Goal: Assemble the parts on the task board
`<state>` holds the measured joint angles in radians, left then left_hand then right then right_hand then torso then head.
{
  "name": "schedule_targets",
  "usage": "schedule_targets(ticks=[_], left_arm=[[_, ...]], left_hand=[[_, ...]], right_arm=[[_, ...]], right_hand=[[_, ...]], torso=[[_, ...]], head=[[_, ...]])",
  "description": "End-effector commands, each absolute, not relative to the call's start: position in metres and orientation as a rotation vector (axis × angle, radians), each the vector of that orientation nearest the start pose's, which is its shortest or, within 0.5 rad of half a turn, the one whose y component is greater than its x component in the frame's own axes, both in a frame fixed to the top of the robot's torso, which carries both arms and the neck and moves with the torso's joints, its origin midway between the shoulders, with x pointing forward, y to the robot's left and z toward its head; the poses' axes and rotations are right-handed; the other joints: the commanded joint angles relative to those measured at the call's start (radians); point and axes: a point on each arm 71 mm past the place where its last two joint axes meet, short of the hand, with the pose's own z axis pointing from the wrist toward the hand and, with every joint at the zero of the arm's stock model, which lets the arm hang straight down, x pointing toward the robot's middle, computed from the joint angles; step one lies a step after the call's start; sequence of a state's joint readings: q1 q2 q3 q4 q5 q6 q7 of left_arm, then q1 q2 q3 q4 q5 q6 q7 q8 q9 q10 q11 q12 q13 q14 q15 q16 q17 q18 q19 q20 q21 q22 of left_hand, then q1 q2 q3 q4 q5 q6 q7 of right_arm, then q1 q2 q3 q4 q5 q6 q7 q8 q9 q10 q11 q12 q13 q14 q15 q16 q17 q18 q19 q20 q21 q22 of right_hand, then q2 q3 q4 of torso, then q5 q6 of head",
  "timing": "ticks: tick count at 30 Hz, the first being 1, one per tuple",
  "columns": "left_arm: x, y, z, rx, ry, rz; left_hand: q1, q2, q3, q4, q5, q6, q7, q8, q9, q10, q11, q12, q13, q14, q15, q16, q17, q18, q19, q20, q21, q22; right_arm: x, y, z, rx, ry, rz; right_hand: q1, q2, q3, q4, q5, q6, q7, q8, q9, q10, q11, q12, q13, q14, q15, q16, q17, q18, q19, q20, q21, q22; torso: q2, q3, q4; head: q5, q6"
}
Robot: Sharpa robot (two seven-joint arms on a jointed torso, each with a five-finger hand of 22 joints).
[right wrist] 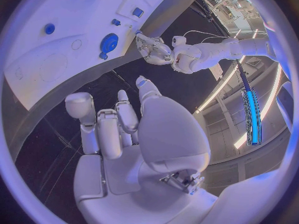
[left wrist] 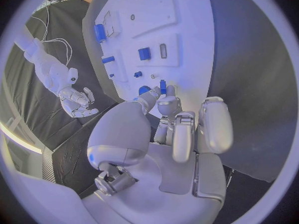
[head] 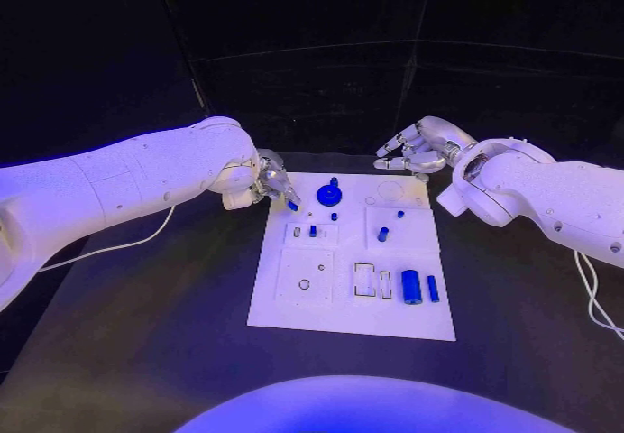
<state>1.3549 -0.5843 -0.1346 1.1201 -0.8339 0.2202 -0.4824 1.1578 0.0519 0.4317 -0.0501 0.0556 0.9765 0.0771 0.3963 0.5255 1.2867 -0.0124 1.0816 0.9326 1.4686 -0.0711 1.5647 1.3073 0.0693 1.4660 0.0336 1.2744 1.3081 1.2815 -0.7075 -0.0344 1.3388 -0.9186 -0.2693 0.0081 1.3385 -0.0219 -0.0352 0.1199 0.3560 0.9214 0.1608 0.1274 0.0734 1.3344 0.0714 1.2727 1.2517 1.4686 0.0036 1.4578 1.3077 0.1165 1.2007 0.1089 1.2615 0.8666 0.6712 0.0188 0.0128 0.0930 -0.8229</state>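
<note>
The white rectangular task board (head: 302, 311) lies flat in the middle of the black table (head: 130, 343), its long axis running from the near edge of the table toward the far edge. A blue round knob-like part (head: 330, 194) stands near the board's far edge, left of centre, with a separate small blue peg just behind it. Toward the board's near right corner a blue cylinder (head: 411, 287) lies on its side, its long axis pointing from near to far, and a thinner blue bar (head: 433, 289) lies just beside it on the right, parallel to it. A small blue peg (head: 384, 234) sits on a raised square pad in the right half of the board, and smaller blue pieces sit nearer the centre; their orientation is too small to tell. No writing or labels can be read on the board.

The left hand (head: 270, 185) hangs over the board's far left corner with its fingers curled downward toward the board; the fingertips pinch a small blue piece there. The right hand (head: 414, 149) hovers just past the board's far right corner, fingers spread apart and holding nothing.
</note>
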Motion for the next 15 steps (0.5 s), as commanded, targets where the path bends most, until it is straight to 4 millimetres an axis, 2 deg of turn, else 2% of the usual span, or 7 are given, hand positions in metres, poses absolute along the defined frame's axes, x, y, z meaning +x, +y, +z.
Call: schedule_targets(ticks=[1,5,9,12,15], left_arm=[[0.548,0.198,-0.196,-0.459,2.301,-0.505],[0.539,0.198,-0.193,-0.473,2.26,-0.538],[0.53,0.2,-0.192,-0.469,2.202,-0.547],[0.523,0.201,-0.193,-0.449,2.163,-0.538],[0.516,0.201,-0.194,-0.437,2.128,-0.53]], left_hand=[[-0.02,-0.008,0.137,-0.112,0.032,-0.002,-0.009,0.014,0.01,0.007,0.001,0.002,-0.001,0.102,-0.004,0.006,0.264,0.001,0.023,-0.003,0.0,0.004],[-0.035,-0.022,0.16,-0.11,0.058,-0.008,-0.011,0.028,0.02,0.01,-0.001,0.003,-0.001,0.102,-0.006,0.006,0.264,0.001,0.024,-0.004,-0.001,0.004],[-0.043,-0.029,0.176,-0.107,0.066,-0.011,-0.013,0.039,0.028,0.016,-0.002,0.009,0.006,0.102,-0.008,0.006,0.264,0.0,0.026,-0.006,0.005,0.01],[-0.046,-0.034,0.184,-0.107,0.068,-0.012,-0.014,0.045,0.032,0.018,-0.003,0.011,0.007,0.102,-0.009,0.006,0.264,-0.001,0.028,-0.007,0.008,0.013],[-0.048,-0.037,0.188,-0.107,0.068,-0.013,-0.014,0.049,0.034,0.018,-0.004,0.011,0.007,0.102,-0.009,0.006,0.264,-0.001,0.028,-0.008,0.009,0.014]], right_arm=[[0.533,-0.186,-0.155,0.265,1.707,0.955],[0.533,-0.187,-0.155,0.266,1.706,0.953],[0.534,-0.187,-0.155,0.266,1.704,0.954],[0.534,-0.187,-0.155,0.266,1.702,0.954],[0.534,-0.188,-0.155,0.267,1.701,0.955]], right_hand=[[0.0,0.009,0.0,0.005,0.004,-0.005,0.0,0.007,-0.001,-0.005,0.002,-0.001,-0.001,0.056,-0.006,-0.005,0.058,0.013,-0.007,-0.003,-0.005,-0.001],[0.0,0.009,0.0,0.005,0.004,-0.005,0.0,0.007,-0.001,-0.005,0.002,-0.001,-0.001,0.056,-0.006,-0.005,0.058,0.013,-0.007,-0.003,-0.005,-0.001],[0.001,0.01,0.0,0.006,0.004,-0.005,0.0,0.007,-0.001,-0.006,0.002,-0.002,-0.003,0.056,-0.006,-0.005,0.056,0.014,-0.008,-0.003,-0.006,-0.003],[0.001,0.01,0.0,0.006,0.004,-0.005,0.0,0.007,-0.001,-0.006,0.002,-0.002,-0.003,0.056,-0.006,-0.005,0.056,0.014,-0.008,-0.003,-0.006,-0.003],[0.001,0.01,0.0,0.006,0.004,-0.005,0.0,0.007,-0.001,-0.006,0.002,-0.002,-0.003,0.056,-0.006,-0.005,0.056,0.014,-0.008,-0.003,-0.006,-0.003]], torso=[[0.0,-0.0002,0.0009],[0.0,-0.0001,0.0011],[0.0,0.0001,-0.0007],[0.0,0.0003,0.0004],[0.0,0.0003,0.0001]], head=[[-0.002,0.0],[-0.001,0.001],[0.003,0.002],[0.002,0.003],[0.006,0.003]])
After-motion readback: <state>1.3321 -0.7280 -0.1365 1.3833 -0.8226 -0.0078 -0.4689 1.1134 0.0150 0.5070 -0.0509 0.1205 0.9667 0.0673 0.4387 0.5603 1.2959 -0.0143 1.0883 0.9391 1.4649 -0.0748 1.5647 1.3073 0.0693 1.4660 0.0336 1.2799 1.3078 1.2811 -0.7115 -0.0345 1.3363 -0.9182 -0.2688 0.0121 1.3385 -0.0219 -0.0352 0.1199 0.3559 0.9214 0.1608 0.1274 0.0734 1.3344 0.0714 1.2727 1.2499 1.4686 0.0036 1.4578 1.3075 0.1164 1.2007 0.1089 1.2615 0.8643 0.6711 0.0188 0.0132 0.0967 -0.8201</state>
